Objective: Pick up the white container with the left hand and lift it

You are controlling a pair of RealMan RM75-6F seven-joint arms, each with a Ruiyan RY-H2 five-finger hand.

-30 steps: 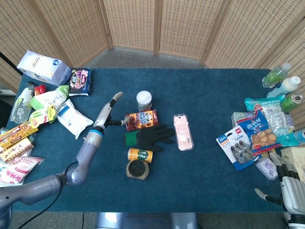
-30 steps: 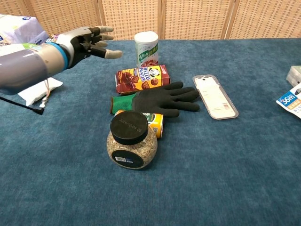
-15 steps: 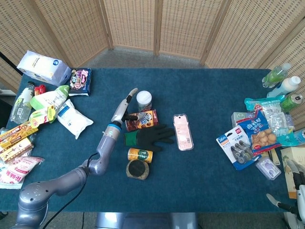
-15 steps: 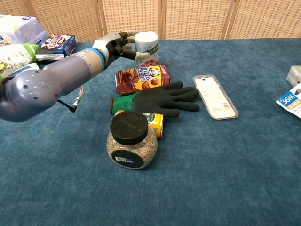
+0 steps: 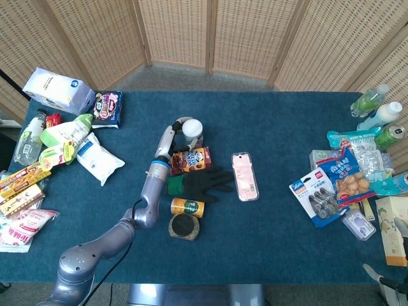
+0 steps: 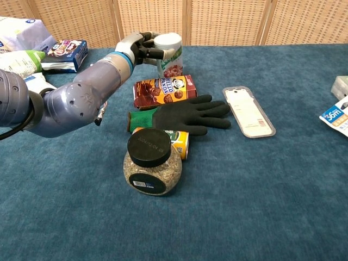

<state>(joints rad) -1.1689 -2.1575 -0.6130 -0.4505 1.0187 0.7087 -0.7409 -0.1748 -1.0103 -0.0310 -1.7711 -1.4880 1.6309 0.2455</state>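
white container (image 6: 169, 54) upright on tabletop (image 6: 261, 196) | left hand (image 6: 142, 48) at its 9 o'clock, fingers wrapped around it | lift straight up

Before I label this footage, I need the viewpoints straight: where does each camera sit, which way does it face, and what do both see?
Head view: high above the near table edge, looking steeply down on the whole blue table; shows the left arm reaching to the white container, left hand at it.
Chest view: low at the near edge, looking across the table toward the wicker screen; shows the left hand around the white container.
Shared: that hand, container, black glove, black-lidded jar.
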